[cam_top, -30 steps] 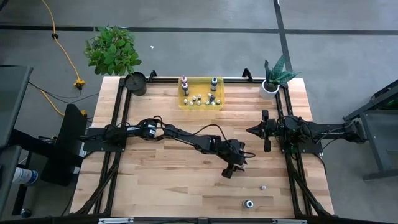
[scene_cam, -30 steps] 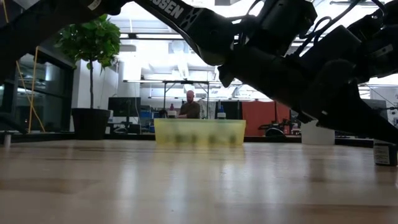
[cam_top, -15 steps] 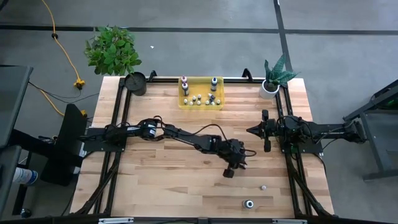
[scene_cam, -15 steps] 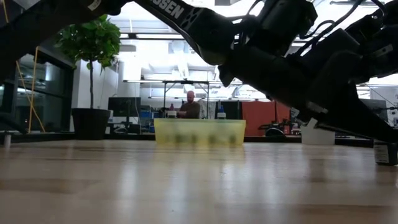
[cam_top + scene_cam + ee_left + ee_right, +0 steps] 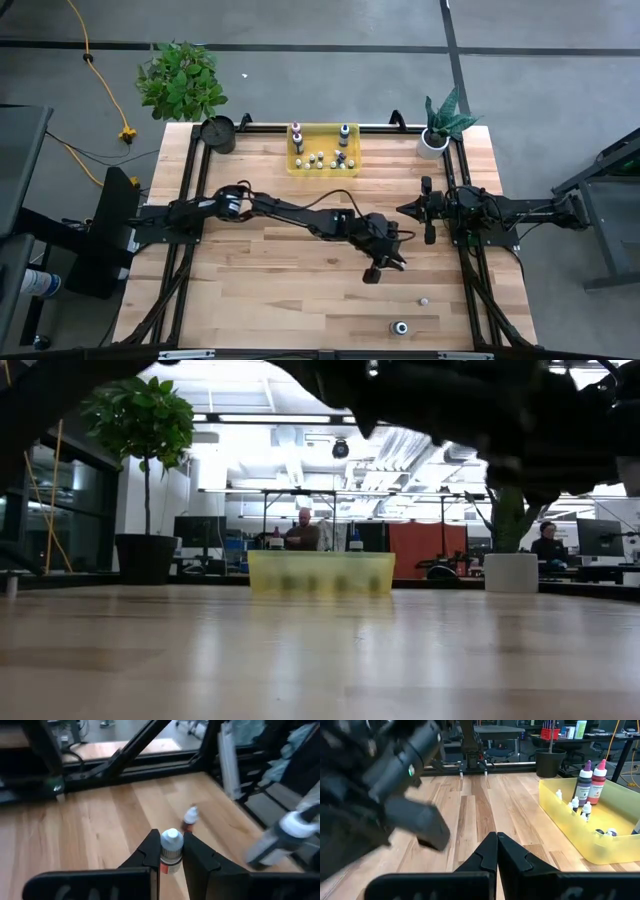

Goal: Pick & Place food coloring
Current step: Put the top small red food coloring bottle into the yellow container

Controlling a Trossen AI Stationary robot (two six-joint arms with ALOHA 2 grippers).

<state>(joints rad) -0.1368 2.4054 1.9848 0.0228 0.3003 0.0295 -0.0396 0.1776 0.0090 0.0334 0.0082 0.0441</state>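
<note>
My left gripper [image 5: 171, 851] hangs over the right middle of the table [image 5: 372, 273], shut on a tiny food coloring bottle [image 5: 170, 845] with a white cap. A second small bottle [image 5: 190, 817] stands on the wood just beyond it. Two loose bottles [image 5: 424, 299] [image 5: 399, 326] rest on the table near the front right. The yellow see-through bin [image 5: 323, 150] at the far edge holds several more bottles [image 5: 590, 779]. My right gripper [image 5: 496, 840] waits shut at the right side [image 5: 403, 210], pointing toward the table's left. My left gripper pinches the tiny bottle between its two fingers [image 5: 150, 851], which stand on either side of its body [image 5: 166, 865] just below the white cap [image 5: 171, 838]. The cap shows between the fingertips. The fingers slant down from above, and the bottle is off the wood.
A white plant pot [image 5: 433, 142] stands at the far right corner and a dark pot [image 5: 217, 133] at the far left. Black frame rails [image 5: 470, 270] run along both table sides. Bare wood [image 5: 260, 290] lies left of my left gripper. People sit in the room beyond [image 5: 305, 530].
My left gripper has risen from the table with the bottle in its fingers and drifted slightly toward the right. In the low view the arm has gone up to the picture's top, and the small bottle that stood at its right edge is no longer on the wood.
</note>
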